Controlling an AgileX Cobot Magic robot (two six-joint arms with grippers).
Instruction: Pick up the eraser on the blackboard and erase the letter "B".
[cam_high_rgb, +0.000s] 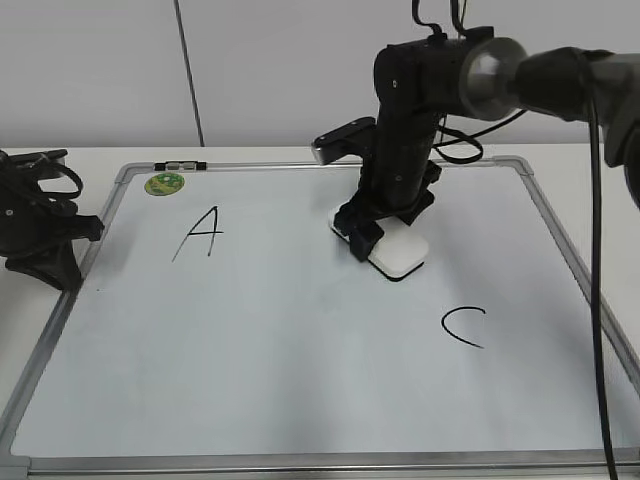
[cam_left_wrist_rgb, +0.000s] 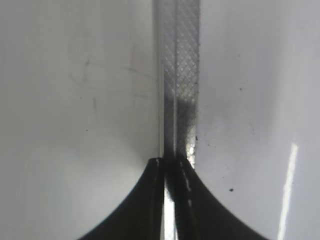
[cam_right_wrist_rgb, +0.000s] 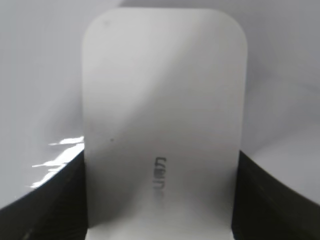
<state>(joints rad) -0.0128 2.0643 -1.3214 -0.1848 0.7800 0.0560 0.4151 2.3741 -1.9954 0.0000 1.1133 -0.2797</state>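
Note:
The white eraser (cam_high_rgb: 401, 252) lies flat on the blackboard (cam_high_rgb: 260, 350), a white board with a silver frame, near its upper middle. My right gripper (cam_high_rgb: 372, 238) is shut on the eraser; in the right wrist view the eraser (cam_right_wrist_rgb: 165, 120) fills the middle, with the dark jaws of the right gripper (cam_right_wrist_rgb: 160, 200) against both its sides. No letter "B" shows; the spot under the eraser and arm is hidden. My left gripper (cam_high_rgb: 45, 255) rests at the board's left edge, and in the left wrist view the left gripper (cam_left_wrist_rgb: 172, 172) has its jaws closed over the frame strip (cam_left_wrist_rgb: 179, 75).
A black "A" (cam_high_rgb: 200, 232) is at the board's upper left and a black "C" (cam_high_rgb: 463, 327) at the right. A round green sticker (cam_high_rgb: 164, 183) sits by the top-left corner. Cables (cam_high_rgb: 598, 300) hang down at the right of the exterior view.

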